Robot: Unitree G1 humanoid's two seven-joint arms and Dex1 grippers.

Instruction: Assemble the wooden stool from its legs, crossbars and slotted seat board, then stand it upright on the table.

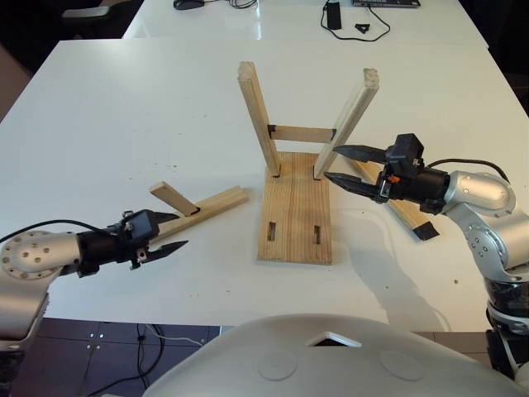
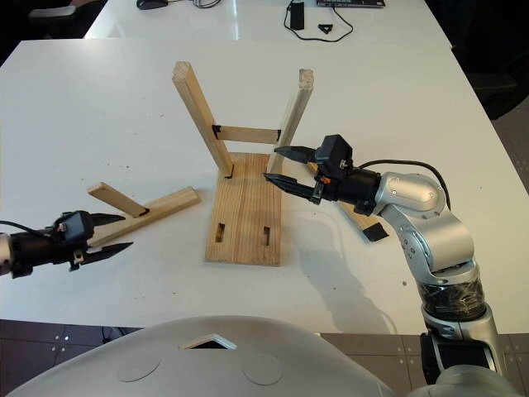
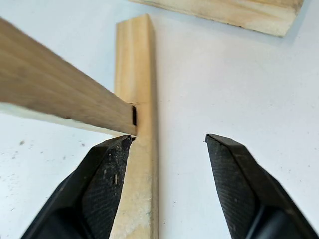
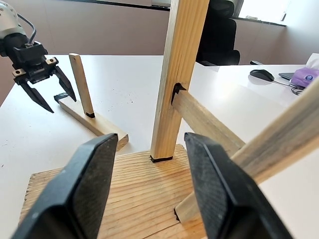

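Observation:
The slotted seat board (image 1: pixel 296 211) lies flat mid-table. Two legs (image 1: pixel 259 116) (image 1: pixel 351 116) stand in its far slots, joined by a crossbar (image 1: pixel 302 132). The two near slots (image 1: pixel 271 230) are empty. My right gripper (image 1: pixel 332 163) is open just right of the right-hand leg's base, its fingertips at the leg. To the left, another leg (image 1: pixel 213 203) with a crossbar stub (image 1: pixel 172 196) lies on the table. My left gripper (image 1: pixel 178 230) is open at that leg's near end, both fingers above the wood (image 3: pixel 134 74).
A loose wooden piece with a black end (image 1: pixel 411 218) lies under my right forearm. A second table (image 1: pixel 289 21) behind carries a mouse, cables and small black items. Bare tabletop lies left of and in front of the board.

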